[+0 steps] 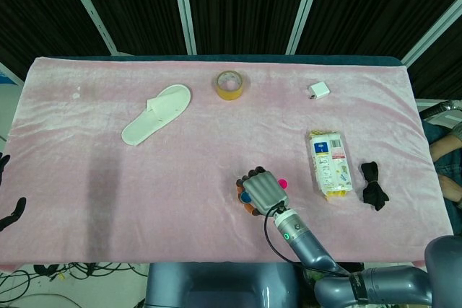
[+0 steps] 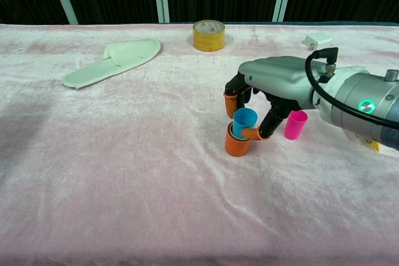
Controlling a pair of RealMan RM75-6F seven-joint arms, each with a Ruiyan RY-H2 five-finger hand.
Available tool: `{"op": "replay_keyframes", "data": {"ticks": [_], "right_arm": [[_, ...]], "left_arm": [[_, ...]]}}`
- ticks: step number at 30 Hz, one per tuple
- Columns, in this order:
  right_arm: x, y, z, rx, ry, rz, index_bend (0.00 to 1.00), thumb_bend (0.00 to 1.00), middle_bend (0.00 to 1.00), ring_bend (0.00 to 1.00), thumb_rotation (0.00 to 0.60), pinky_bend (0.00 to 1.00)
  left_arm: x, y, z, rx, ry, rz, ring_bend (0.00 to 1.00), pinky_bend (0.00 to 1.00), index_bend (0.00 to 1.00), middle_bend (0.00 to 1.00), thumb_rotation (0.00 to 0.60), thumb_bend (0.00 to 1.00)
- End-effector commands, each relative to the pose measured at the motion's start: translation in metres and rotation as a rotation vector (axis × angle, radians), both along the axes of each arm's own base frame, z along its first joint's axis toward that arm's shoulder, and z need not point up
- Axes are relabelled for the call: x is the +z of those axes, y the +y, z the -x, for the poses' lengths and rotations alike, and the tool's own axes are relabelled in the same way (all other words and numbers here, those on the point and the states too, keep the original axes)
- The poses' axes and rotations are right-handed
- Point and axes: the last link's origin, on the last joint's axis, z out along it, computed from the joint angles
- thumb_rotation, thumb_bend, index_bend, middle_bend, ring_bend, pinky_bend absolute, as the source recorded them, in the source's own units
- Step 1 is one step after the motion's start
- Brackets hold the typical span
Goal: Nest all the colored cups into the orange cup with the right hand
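Observation:
In the chest view the orange cup stands upright on the pink cloth. The blue cup sits tilted in its mouth, partly sunk in. My right hand arches over it from the right and pinches the blue cup between thumb and fingertips. The pink cup stands upright just right of the hand, apart from it. From the head view my right hand covers the stack; a bit of blue cup and pink cup show beside it. My left hand shows only dark fingertips at the left edge, spread and holding nothing.
A white slipper lies at the back left and a yellow tape roll at the back middle. A white adapter, a snack packet and a black bundle lie to the right.

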Motion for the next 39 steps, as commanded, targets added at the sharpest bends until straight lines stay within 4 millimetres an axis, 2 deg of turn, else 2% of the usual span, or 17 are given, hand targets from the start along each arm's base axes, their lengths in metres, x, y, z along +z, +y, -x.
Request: {"op": "replay_keyframes", "data": {"ticks": [1, 4, 6, 13, 18, 24, 33, 39], "right_arm": [[-0.002, 0.000, 0.002, -0.012, 0.012, -0.016, 0.34, 0.21, 0.35, 0.28, 0.600, 0.23], [0.000, 0.000, 0.003, -0.022, 0.019, -0.025, 0.25, 0.16, 0.24, 0.25, 0.600, 0.23], [0.009, -0.005, 0.004, -0.040, 0.006, 0.000, 0.23, 0.14, 0.21, 0.25, 0.600, 0.23], [0.035, -0.017, 0.016, -0.072, 0.022, 0.079, 0.23, 0.15, 0.23, 0.25, 0.600, 0.23], [0.044, -0.020, 0.032, -0.115, 0.050, 0.085, 0.25, 0.16, 0.28, 0.25, 0.600, 0.23], [0.042, -0.019, 0.051, -0.152, 0.077, 0.069, 0.26, 0.17, 0.28, 0.25, 0.600, 0.23], [0.031, -0.026, 0.067, -0.173, 0.098, 0.076, 0.28, 0.19, 0.29, 0.25, 0.600, 0.23], [0.026, -0.027, 0.076, -0.185, 0.105, 0.074, 0.34, 0.22, 0.35, 0.25, 0.600, 0.23]], "left_arm": [[0.000, 0.000, 0.000, 0.001, 0.000, 0.000, 0.00, 0.00, 0.05, 0.04, 0.600, 0.34], [0.000, 0.000, 0.000, 0.002, 0.001, -0.001, 0.00, 0.00, 0.05, 0.04, 0.600, 0.34], [0.000, 0.000, 0.000, 0.002, 0.002, 0.002, 0.00, 0.00, 0.05, 0.04, 0.600, 0.34], [0.000, 0.000, 0.000, 0.000, 0.003, -0.002, 0.00, 0.00, 0.05, 0.04, 0.600, 0.34], [-0.001, -0.001, 0.000, -0.001, 0.005, -0.001, 0.00, 0.00, 0.05, 0.04, 0.600, 0.34], [-0.001, -0.001, 0.000, 0.001, 0.007, -0.001, 0.00, 0.00, 0.05, 0.04, 0.600, 0.34], [0.000, -0.001, 0.000, 0.003, 0.008, -0.008, 0.00, 0.00, 0.05, 0.04, 0.600, 0.34], [0.000, 0.000, 0.001, 0.006, 0.009, -0.007, 0.00, 0.00, 0.05, 0.04, 0.600, 0.34]]}}
